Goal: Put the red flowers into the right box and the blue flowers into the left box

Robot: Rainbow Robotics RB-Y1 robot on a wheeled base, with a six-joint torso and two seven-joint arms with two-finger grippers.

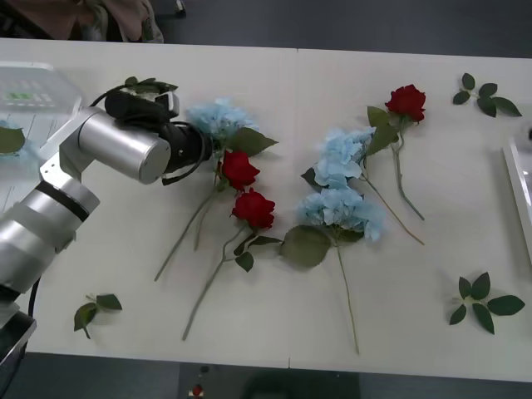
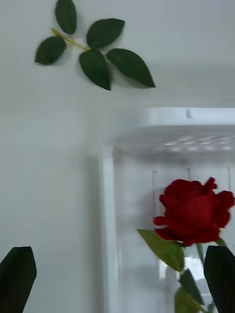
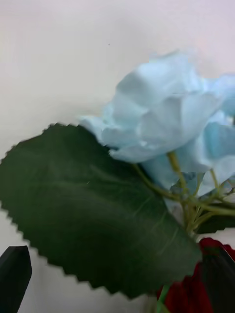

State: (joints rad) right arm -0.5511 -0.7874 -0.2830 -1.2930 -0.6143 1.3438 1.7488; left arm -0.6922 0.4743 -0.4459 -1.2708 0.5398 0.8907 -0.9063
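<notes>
Our left gripper [image 3: 117,279] is hovering with its black fingers [image 3: 14,276] spread wide over a blue flower [image 3: 166,127] and its big green leaf [image 3: 93,215]. Beside that bloom [image 1: 220,116] we are seeing two red roses [image 1: 239,169] lying on the white table [image 1: 332,332], with more blue clusters [image 1: 341,208] and another rose [image 1: 406,101] farther off. Our right gripper [image 2: 117,279] is hanging open over the right box [image 2: 147,195], where a red rose [image 2: 196,211] is lying with a leaf sprig [image 2: 93,49] outside on the table.
</notes>
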